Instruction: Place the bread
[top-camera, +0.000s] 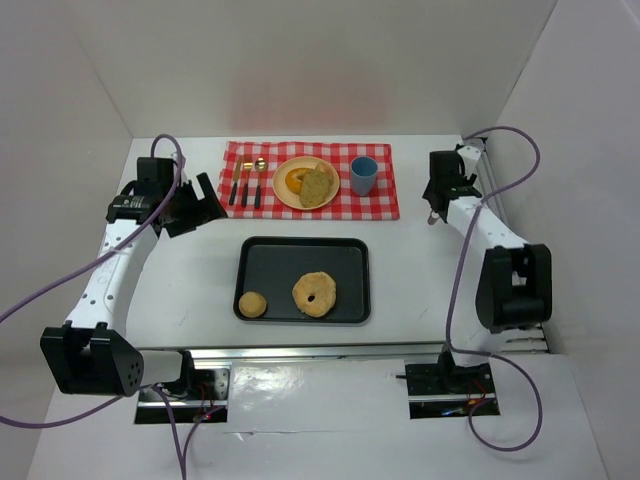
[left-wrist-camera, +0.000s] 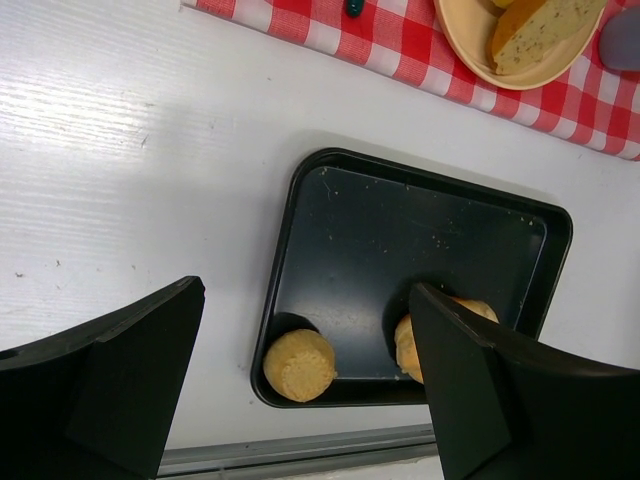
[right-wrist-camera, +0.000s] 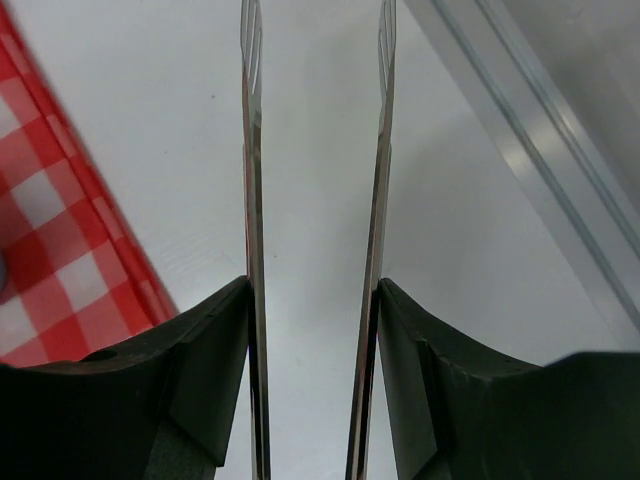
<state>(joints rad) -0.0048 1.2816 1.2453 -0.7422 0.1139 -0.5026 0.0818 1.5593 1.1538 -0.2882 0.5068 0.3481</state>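
A black tray (top-camera: 300, 252) holds a small round bun (top-camera: 253, 304) and a ring-shaped bread (top-camera: 315, 294). A yellow plate (top-camera: 286, 196) on the red checked cloth (top-camera: 385, 200) carries a bread slice (top-camera: 317, 186). My left gripper (top-camera: 195, 205) is open and empty, high above the table left of the tray. Its wrist view (left-wrist-camera: 305, 290) shows the tray (left-wrist-camera: 400, 230), the bun (left-wrist-camera: 298, 365) and the ring bread (left-wrist-camera: 403, 345) half hidden by a finger. My right gripper (top-camera: 436, 195) holds metal tongs (right-wrist-camera: 250, 150), arms apart, right of the cloth.
A blue cup (top-camera: 364, 176) stands on the cloth right of the plate. Cutlery (top-camera: 246, 185) lies on the cloth to its left. White walls close in the back and both sides. The plate (left-wrist-camera: 470, 50) shows at the top of the left wrist view.
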